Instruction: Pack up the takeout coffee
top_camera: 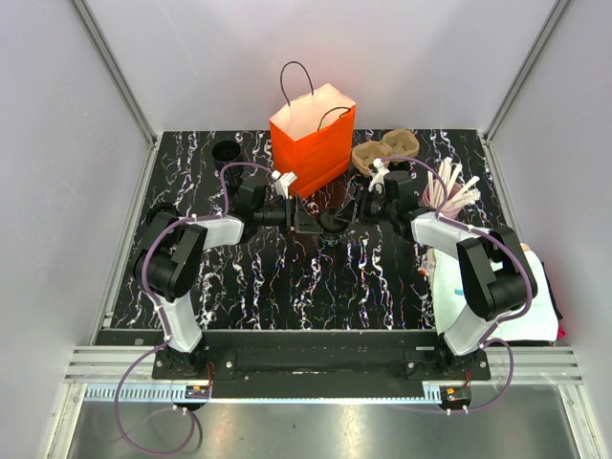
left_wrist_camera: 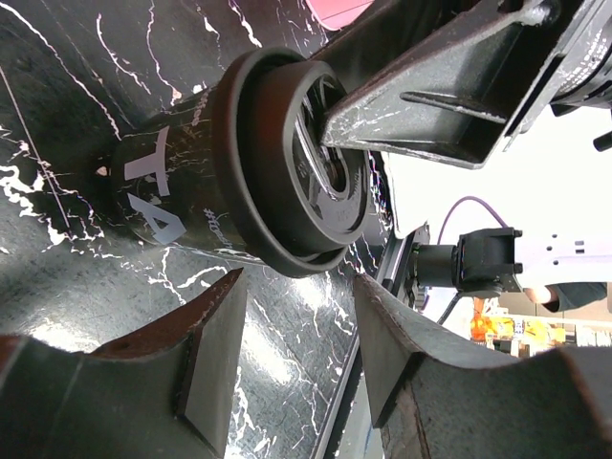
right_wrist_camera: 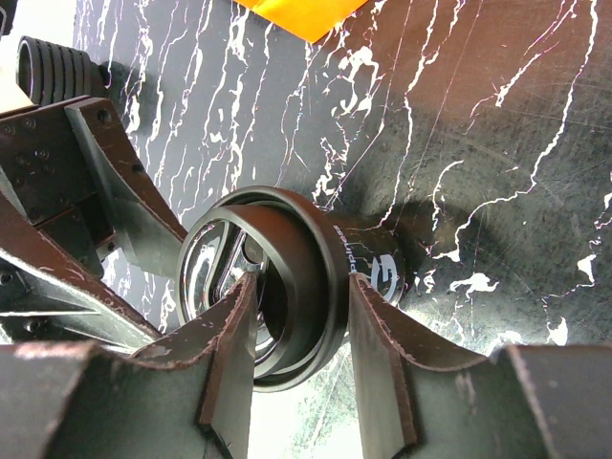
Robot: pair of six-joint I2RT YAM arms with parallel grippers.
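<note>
The takeout coffee (top_camera: 330,225), a small black cup with a round black lid, sits upright on the marbled table between both arms. In the right wrist view my right gripper (right_wrist_camera: 301,282) is shut on the cup (right_wrist_camera: 306,277): one finger lies on the lid's top, the other behind its rim. My left gripper (left_wrist_camera: 298,287) is open just short of the cup (left_wrist_camera: 239,182), with only table between its fingers. From above, the left gripper (top_camera: 311,220) and the right gripper (top_camera: 352,212) face each other across the cup.
The orange paper bag (top_camera: 313,143) stands open right behind the grippers. A brown pulp tray (top_camera: 385,148) and a pink cup of white sticks (top_camera: 449,191) sit at the back right. A white cloth (top_camera: 497,296) lies by the right arm, and a black ring (top_camera: 227,150) at the back left.
</note>
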